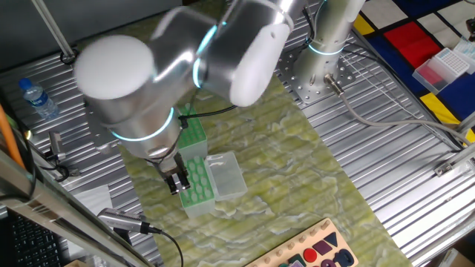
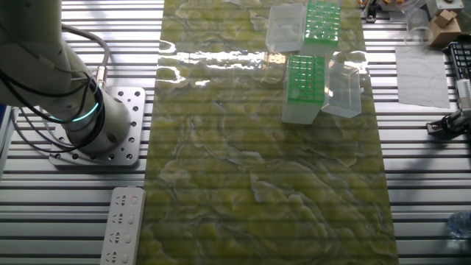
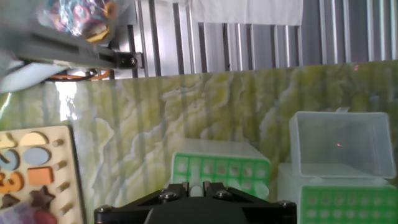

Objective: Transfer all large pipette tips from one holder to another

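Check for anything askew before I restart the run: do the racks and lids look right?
Nothing stands out. Both green racks stand upright on the mat, their clear lids open beside them. No tips spilled.

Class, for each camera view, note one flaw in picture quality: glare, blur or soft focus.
One fixed view: the big silver arm joint is motion-blurred. The other fixed view: bright glare streaks the glossy yellow-green mat. Hand view: the black gripper is soft, and colourful clutter at top left is blurred.

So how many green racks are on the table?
2. One green rack sits in the middle of the mat, an open clear lid beside it. The other green rack is just past it near the mat's far end. None seem hidden.
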Motion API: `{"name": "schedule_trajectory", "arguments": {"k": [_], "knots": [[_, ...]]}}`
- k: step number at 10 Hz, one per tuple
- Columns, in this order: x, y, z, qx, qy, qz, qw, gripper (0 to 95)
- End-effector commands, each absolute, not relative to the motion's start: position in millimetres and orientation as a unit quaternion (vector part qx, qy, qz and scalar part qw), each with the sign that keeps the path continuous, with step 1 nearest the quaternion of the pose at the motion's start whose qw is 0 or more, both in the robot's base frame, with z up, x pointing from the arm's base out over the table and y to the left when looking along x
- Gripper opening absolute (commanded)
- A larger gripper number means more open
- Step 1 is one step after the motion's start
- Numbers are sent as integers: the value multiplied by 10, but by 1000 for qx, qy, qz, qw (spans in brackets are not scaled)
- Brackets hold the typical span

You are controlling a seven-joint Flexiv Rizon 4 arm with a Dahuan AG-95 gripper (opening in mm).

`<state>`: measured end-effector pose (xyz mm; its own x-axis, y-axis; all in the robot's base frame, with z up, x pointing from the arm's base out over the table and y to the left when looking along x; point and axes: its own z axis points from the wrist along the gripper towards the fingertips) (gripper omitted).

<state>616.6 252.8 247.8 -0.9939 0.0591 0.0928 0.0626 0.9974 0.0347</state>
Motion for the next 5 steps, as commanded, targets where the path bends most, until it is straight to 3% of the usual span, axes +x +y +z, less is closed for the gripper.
{"name": "schedule_trajectory", "arguments": {"k": [1, 5], "knots": [[6134, 2490, 2537, -23, -999, -22, 45, 0], [6052, 2445, 2693, -18, -998, -20, 55, 0]]}}
